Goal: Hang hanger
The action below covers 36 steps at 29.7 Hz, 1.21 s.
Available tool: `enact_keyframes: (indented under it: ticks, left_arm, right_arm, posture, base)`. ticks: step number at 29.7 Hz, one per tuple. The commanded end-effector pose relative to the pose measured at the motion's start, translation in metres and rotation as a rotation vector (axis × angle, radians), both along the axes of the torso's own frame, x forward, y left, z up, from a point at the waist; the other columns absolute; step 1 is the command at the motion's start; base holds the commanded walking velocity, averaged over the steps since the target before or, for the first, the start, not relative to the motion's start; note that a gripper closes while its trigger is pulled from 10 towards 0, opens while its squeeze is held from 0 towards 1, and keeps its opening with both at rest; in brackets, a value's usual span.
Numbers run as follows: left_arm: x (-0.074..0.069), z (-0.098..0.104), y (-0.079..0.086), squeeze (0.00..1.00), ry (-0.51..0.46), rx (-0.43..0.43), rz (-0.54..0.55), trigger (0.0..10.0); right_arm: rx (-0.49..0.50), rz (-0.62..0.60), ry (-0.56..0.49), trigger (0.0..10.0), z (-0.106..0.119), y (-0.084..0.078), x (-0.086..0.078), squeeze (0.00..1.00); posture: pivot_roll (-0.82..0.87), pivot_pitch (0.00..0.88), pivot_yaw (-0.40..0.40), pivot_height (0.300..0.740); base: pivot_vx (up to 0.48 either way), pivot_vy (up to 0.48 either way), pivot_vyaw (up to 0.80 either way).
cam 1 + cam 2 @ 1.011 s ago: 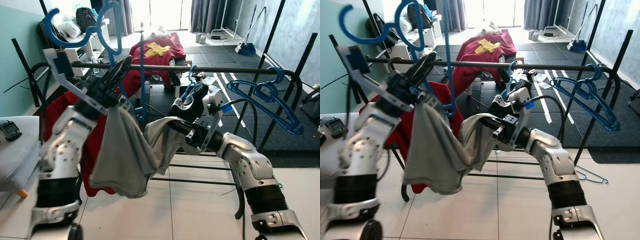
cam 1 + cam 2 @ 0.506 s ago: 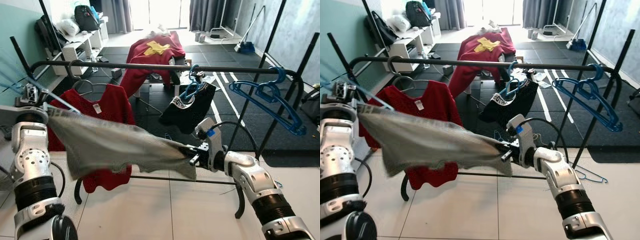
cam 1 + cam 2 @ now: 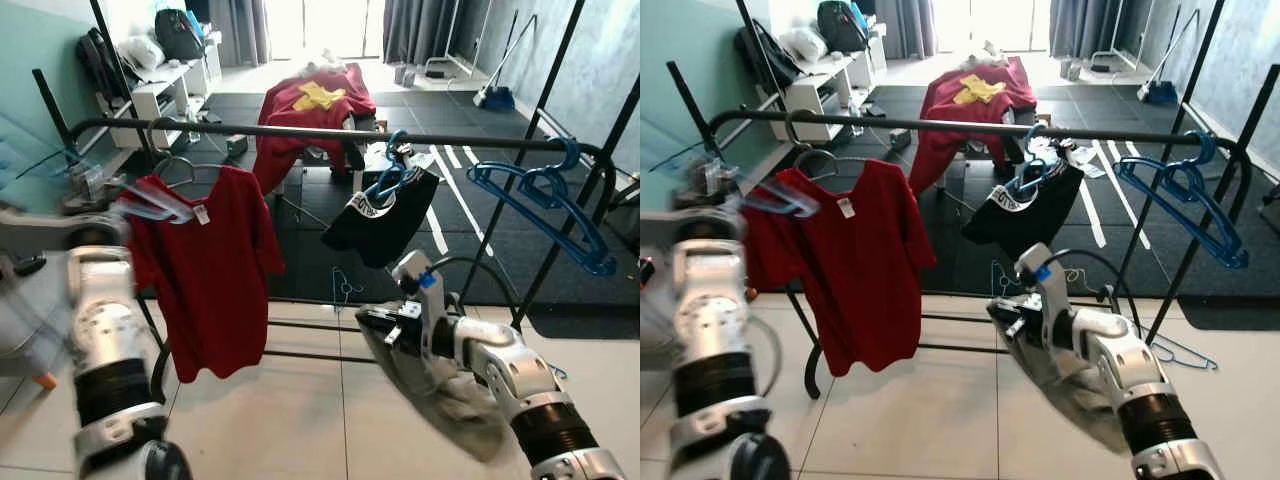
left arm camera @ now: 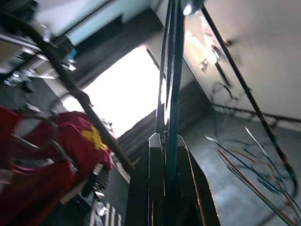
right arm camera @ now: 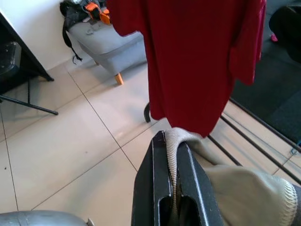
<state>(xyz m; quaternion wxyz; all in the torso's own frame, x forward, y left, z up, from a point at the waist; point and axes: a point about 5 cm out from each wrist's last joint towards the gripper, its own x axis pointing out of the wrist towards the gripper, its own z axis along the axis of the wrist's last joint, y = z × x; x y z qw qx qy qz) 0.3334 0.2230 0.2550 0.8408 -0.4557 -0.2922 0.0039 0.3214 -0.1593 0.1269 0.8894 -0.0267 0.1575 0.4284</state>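
The right gripper was pinched tight on a fold of the grey garment, which drooped low over the tiled floor in front of the rack's lower bars. The left gripper was clamped on a thin blue hanger — held out at the robot's left, blurred, near the red T-shirt. Beyond, the rail had open room between that shirt and the black garment.

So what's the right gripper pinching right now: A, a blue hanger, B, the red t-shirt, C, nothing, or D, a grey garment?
D: in the right wrist view the right gripper has its black fingers closed on a fold of the grey garment, which droops below the arm toward the floor, in front of the red t-shirt on the rail.
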Motion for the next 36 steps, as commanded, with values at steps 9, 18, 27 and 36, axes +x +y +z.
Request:
enact_keyframes:
  ticks: [9,18,27,36]
  left_arm:
    - [-0.023,-0.126,0.033,0.0,0.585,0.703,0.139,10.0]
    - [-0.123,-0.239,0.031,0.0,1.003,0.948,-0.037,10.0]
    - [-0.165,-0.256,0.002,0.0,1.044,0.909,-0.019,10.0]
    - [-0.182,-0.267,0.004,0.0,1.06,0.774,-0.01,10.0]
  right_arm:
    - [-0.142,-0.412,0.116,10.0,-0.066,-0.042,-0.004,0.0]
    - [-0.198,-0.594,0.269,10.0,-0.134,-0.06,-0.059,0.0]
    - [-0.208,-0.623,0.197,10.0,-0.135,-0.064,-0.061,0.0]
    - [-0.167,-0.622,0.181,10.0,-0.134,-0.067,-0.06,0.0]
  posture:
    - [-0.04,0.0,0.035,0.74]
    - [0.01,0.0,-0.016,0.74]
    - [0.02,0.025,-0.015,0.74]
    - [0.02,0.048,-0.06,0.74]
  base:
    - [0.0,0.0,0.27]
    - [0.0,0.0,0.78]
    - [0.0,0.0,0.75]
    - [0.0,0.0,0.74]
